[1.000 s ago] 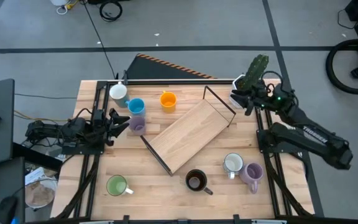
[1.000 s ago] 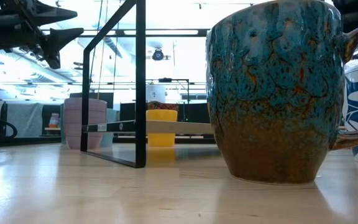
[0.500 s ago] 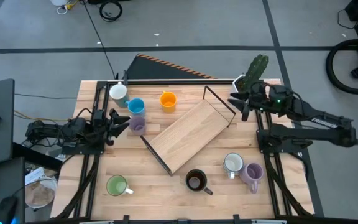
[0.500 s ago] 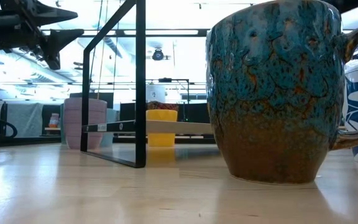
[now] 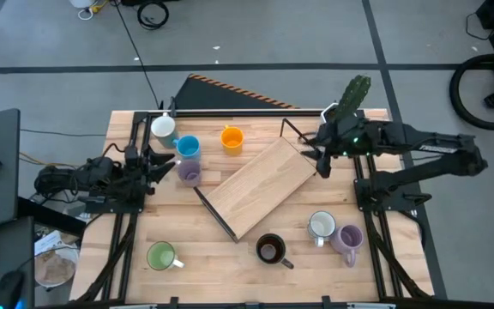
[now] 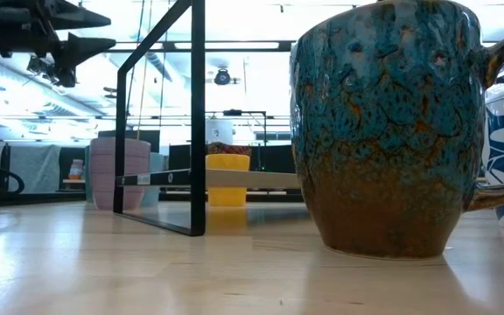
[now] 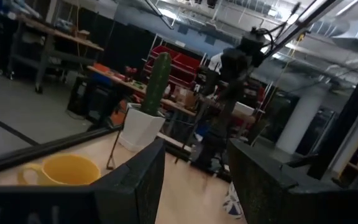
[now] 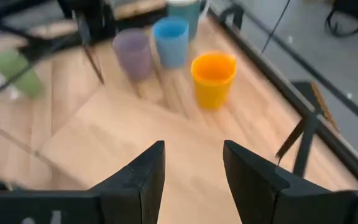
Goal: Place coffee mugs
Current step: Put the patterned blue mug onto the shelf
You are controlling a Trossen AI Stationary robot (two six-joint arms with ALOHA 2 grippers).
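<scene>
- Nearest the front edge of the bench (image 5: pixel 127 283) stand the green mug (image 5: pixel 160 256) on the left and the dark brown mug (image 5: pixel 270 249) near the middle (its glazed side fills the low view); both look empty.
- Just right of the brown one, the silvery-white mug (image 5: pixel 322 226) and a purple mug (image 5: pixel 348 240) stand touching each other.
- In the middle lies a wooden rack (image 5: pixel 256 185) with black wire ends, set slantwise; nothing rests on its board.
- The left pincer (image 5: pixel 163 166) hovers at the rack's left, fingers spread and holding nothing, just beside the lilac mug (image 5: pixel 189 174).
- The right pincer (image 5: pixel 314 151) hangs over the rack's far right end, fingers apart and empty.
- Farther back stand the blue mug (image 5: pixel 188 147), the orange mug (image 5: pixel 231 138) and, at the far left corner, the white mug (image 5: pixel 162 127) (all upright, well apart from the front group).
- A cactus pot (image 5: pixel 340 110) stands at the far right corner.
</scene>
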